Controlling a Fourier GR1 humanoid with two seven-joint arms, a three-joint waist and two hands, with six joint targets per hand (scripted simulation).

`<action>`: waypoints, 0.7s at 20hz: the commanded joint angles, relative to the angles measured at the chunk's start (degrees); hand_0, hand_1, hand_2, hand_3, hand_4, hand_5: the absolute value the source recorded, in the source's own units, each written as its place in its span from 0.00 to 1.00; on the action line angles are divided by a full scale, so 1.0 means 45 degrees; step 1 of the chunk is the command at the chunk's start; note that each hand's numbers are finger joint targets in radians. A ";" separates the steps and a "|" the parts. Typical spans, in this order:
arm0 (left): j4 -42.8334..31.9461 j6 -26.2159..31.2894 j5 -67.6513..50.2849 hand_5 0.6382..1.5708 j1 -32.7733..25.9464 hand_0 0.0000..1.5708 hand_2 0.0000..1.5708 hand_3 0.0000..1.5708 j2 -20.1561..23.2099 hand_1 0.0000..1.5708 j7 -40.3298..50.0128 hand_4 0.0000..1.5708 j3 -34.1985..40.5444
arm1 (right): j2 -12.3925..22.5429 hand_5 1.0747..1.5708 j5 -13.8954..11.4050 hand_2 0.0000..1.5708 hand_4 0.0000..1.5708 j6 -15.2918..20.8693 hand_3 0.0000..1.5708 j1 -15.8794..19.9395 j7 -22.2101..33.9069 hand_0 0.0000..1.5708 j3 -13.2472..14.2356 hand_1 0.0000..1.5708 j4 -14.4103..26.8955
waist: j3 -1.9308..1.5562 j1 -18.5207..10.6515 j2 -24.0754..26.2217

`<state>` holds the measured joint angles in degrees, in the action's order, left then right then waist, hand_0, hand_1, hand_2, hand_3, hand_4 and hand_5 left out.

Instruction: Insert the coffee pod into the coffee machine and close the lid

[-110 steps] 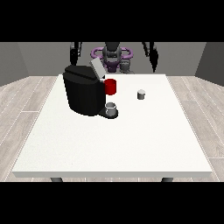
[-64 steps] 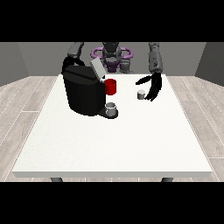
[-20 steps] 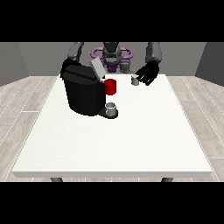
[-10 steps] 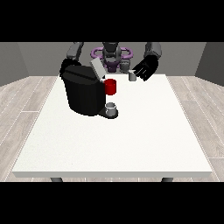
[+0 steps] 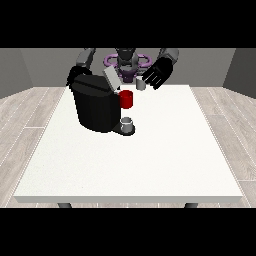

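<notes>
A black coffee machine [image 5: 95, 107] stands on the table's left half, its grey lid [image 5: 111, 79] tilted open at the top. A red part [image 5: 126, 99] sticks out of its front, and a small grey cup [image 5: 127, 123] sits on its base. The hand at the view's right [image 5: 158, 74] holds the small grey coffee pod [image 5: 141, 85] in the air, above and to the right of the machine's top. The hand at the view's left [image 5: 75, 75] is behind the machine's back corner, mostly hidden.
The large white table [image 5: 150, 160] stretches towards the camera, its near edge at the bottom. The robot's purple and grey torso [image 5: 127, 62] stands behind the far edge. Wooden floor surrounds the table.
The hand at the view's right came down to the pod on the table, closed on it, lifted it and carried it left towards the machine's open lid. The other arm came down behind the machine's back corner, then stayed there.
</notes>
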<state>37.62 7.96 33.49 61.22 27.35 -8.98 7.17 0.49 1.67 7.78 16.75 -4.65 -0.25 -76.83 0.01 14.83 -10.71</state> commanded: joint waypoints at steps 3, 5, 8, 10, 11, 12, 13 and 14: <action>-0.0168 0.0122 0.0223 1.00 0.1158 0.82 0.85 0.81 0.0126 0.82 0.0664 0.33 0.0051 | 0.0290 1.00 -0.0329 0.00 0.32 0.0101 0.00 0.0614 0.0699 0.00 -0.0104 0.00 -0.0356 | -0.0003 0.0551 -0.0390; -0.0239 -0.0072 0.0299 1.00 0.0895 0.82 0.85 0.80 -0.0023 0.82 0.0299 0.33 0.0003 | 0.0036 1.00 -0.0209 0.00 0.33 0.0261 0.00 0.0658 0.0936 0.00 -0.0134 0.00 -0.0693 | -0.0001 0.0539 -0.0440; -0.0274 -0.0238 0.0429 1.00 0.0962 0.80 0.83 0.79 -0.0447 0.80 0.0813 0.31 -0.0096 | 0.0129 1.00 -0.0431 0.00 0.32 0.0461 0.00 0.0612 0.0798 0.00 -0.0055 0.00 -0.0625 | -0.0003 0.0462 -0.0331; -0.0333 -0.0031 0.0351 1.00 0.1119 0.81 0.83 0.79 0.0035 0.81 0.0468 0.31 0.0091 | 0.0138 1.00 -0.0691 0.00 0.34 0.0540 0.00 0.0004 0.0879 0.00 -0.0282 0.00 -0.0781 | -0.0002 0.0680 -0.0334; -0.0299 -0.0254 0.0365 1.00 0.0990 0.83 0.85 0.79 -0.0040 0.83 0.0130 0.31 0.0097 | 0.0514 1.00 -0.0311 0.00 0.35 0.0195 0.00 0.0617 0.0861 0.00 0.0159 0.00 -0.0931 | -0.0002 0.0555 -0.0674; 0.0010 -0.1005 0.0647 1.00 0.0653 0.83 0.85 0.79 -0.1168 0.83 0.0597 0.31 -0.0339 | 0.0392 1.00 -0.0264 0.00 0.33 0.0239 0.00 0.0321 0.0121 0.00 0.0322 0.00 -0.0363 | -0.0007 0.0411 -0.0578; -0.0233 0.0490 0.0350 1.00 0.1446 0.84 0.85 0.78 0.0095 0.84 0.0564 0.31 0.0010 | 0.0376 1.00 -0.0074 0.00 0.31 0.0182 0.00 0.0407 0.0079 0.00 0.0470 0.00 -0.0327 | -0.0008 0.0328 -0.0656; -0.0293 -0.0132 0.0540 1.00 0.1505 0.82 0.84 0.78 -0.0233 0.82 0.0810 0.32 -0.0036 | 0.0430 1.00 -0.0241 0.00 0.29 0.0484 0.00 0.1016 0.0387 0.00 0.0552 0.00 -0.0440 | -0.0006 0.0420 -0.0999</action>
<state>36.62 7.14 35.41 66.02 26.32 -6.62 7.01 2.03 0.50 8.98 18.91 -2.65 0.74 -79.28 -0.02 16.98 -13.45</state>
